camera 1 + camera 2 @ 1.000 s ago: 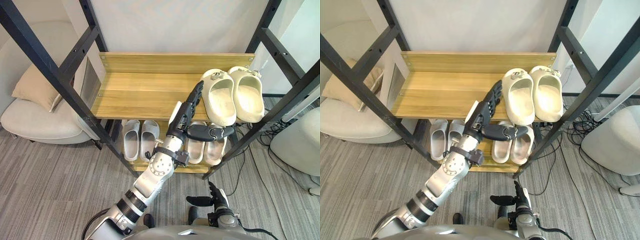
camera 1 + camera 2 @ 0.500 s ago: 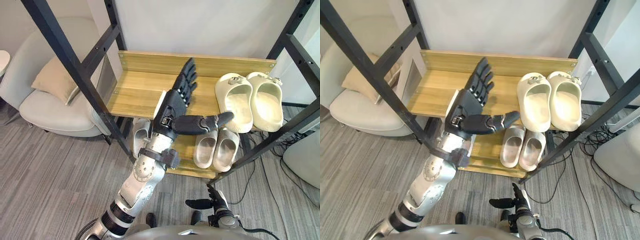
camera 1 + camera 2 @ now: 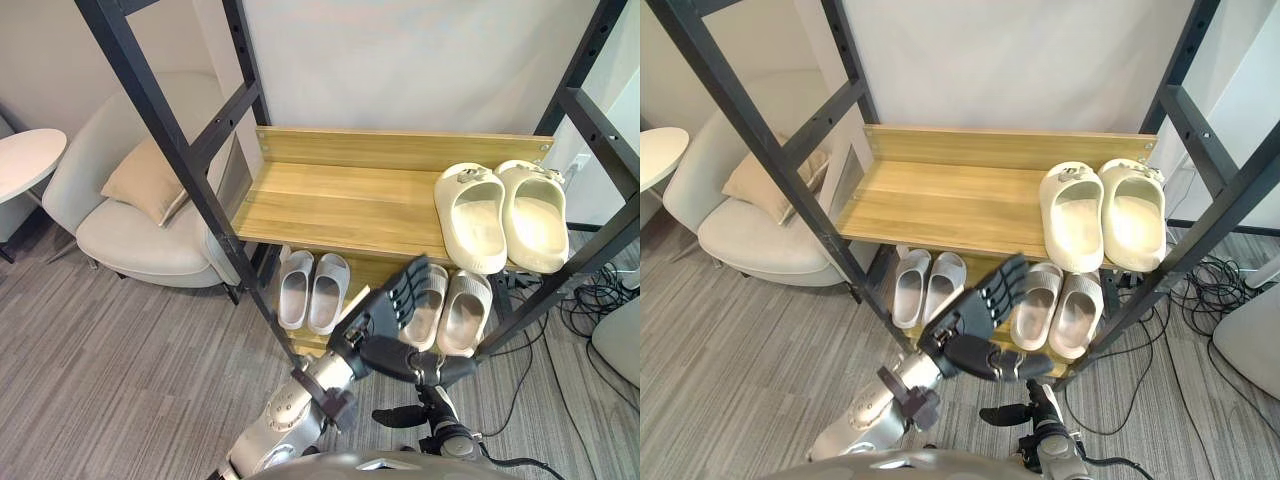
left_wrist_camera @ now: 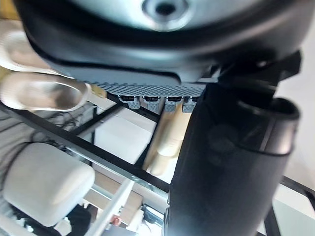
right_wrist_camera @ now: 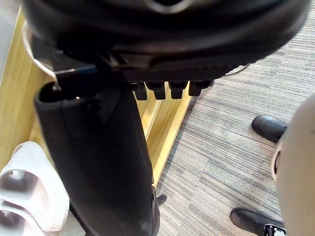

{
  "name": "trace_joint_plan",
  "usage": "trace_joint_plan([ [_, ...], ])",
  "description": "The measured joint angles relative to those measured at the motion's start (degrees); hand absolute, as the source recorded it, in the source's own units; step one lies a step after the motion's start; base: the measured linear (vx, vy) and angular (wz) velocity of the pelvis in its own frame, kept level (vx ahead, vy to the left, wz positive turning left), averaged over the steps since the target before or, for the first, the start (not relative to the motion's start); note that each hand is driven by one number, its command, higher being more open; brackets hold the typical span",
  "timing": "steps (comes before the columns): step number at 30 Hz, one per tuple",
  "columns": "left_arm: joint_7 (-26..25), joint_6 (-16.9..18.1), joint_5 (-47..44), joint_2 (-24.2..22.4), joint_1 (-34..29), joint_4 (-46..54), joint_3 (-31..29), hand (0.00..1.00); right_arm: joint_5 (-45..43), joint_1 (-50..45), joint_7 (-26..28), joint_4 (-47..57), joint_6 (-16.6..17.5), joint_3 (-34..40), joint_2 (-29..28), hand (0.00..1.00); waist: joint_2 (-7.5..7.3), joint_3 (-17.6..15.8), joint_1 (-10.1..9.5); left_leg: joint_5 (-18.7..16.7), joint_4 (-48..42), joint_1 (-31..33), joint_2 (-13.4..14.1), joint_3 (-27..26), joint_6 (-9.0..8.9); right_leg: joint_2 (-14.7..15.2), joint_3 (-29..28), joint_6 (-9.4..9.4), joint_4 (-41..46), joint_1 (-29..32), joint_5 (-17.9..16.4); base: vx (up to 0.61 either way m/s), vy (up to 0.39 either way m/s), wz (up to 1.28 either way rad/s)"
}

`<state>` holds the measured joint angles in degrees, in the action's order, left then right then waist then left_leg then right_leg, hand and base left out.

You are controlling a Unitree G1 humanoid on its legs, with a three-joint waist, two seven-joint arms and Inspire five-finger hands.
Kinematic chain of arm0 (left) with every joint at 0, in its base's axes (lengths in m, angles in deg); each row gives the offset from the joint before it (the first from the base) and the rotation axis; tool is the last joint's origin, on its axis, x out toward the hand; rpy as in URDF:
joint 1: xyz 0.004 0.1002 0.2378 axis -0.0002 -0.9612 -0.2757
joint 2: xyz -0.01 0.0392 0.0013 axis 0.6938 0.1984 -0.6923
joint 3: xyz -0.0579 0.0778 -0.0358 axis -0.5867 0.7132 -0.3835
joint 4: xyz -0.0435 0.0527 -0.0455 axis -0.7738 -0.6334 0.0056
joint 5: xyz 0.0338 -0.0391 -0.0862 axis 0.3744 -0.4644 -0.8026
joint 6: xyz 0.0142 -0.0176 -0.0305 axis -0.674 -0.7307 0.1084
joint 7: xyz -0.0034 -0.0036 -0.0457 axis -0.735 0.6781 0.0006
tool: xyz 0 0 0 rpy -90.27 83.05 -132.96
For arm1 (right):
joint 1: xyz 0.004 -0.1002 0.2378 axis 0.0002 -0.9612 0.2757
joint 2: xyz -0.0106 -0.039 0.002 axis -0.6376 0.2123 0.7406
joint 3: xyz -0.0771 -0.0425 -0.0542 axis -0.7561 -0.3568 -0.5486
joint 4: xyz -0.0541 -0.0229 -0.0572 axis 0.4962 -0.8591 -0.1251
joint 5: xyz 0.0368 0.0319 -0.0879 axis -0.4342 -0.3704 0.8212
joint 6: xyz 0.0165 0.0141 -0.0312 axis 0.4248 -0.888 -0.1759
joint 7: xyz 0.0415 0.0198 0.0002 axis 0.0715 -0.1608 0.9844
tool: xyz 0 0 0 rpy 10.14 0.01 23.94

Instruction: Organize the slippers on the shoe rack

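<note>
Left robot hand [image 3: 380, 330] is now pulled back off the upper shelf [image 3: 340, 195] to lower centre, fingers spread and empty, with the cream slippers [image 3: 500, 215] paired on its right end, so that pair looks done; right robot hand [image 3: 432, 408] idles relaxed below.

Left hand [image 3: 970, 325] at 6 o'clock covers part of one beige slipper [image 3: 1036, 310] on lower shelf [image 3: 372, 272]; round side table [image 3: 25, 160] cut off at 9 o'clock edge

shoe rack [image 3: 400, 148] | upper shelf [image 3: 340, 205]: cream slippers [image 3: 470, 215], right end | lower shelf [image 3: 375, 272]: grey slippers [image 3: 296, 290] left, beige slippers [image 3: 462, 315] right
</note>
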<state>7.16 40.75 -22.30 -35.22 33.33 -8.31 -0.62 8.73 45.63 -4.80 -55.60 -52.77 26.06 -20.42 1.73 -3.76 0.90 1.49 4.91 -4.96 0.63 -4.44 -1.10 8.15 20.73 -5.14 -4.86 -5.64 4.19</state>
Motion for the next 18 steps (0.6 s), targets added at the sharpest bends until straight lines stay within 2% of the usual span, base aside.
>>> trace_joint_plan([
  [4,0.47,-0.24,2.1,0.24,-2.49,-6.64,-2.11,1.0,0.01,0.04,0.04,-0.74,0.03,0.01,-0.57,1.0,-0.86,0.23,-0.36,0.01,0.0,-0.24,0.06,0.5,-0.12,-0.09,0.63,-0.05,0.0,-0.52,-0.33,0.01,-0.006,0.08],
  [9,-0.27,-0.26,9.48,-1.19,-3.91,-21.78,-10.7,1.0,0.02,-0.04,-0.08,-0.94,0.02,0.14,-1.37,1.0,-2.07,0.35,-0.63,0.01,0.0,-0.31,0.01,0.62,-0.12,-0.05,0.75,-0.06,-0.01,-0.66,-0.42,0.0,0.0,0.0],
  [14,-4.82,-0.24,17.44,-4.42,-3.5,-35.0,-19.62,1.0,-0.03,-0.49,-0.23,-0.92,0.03,1.41,-2.13,1.0,-2.89,0.64,-0.74,0.01,0.0,-0.41,0.01,0.62,-0.12,-0.05,0.75,-0.09,-0.03,-0.76,-0.44,0.0,0.0,0.0],
  [18,-10.2,-0.25,25.63,-6.51,-0.52,-46.57,-27.73,1.0,-0.15,-0.56,-0.8,-0.94,0.03,2.41,-2.73,1.0,-3.66,0.07,-0.86,-0.02,0.02,-0.92,0.04,0.48,-0.15,-0.07,0.6,-0.12,-0.06,-1.2,-0.47,0.0,0.0,0.0],
])
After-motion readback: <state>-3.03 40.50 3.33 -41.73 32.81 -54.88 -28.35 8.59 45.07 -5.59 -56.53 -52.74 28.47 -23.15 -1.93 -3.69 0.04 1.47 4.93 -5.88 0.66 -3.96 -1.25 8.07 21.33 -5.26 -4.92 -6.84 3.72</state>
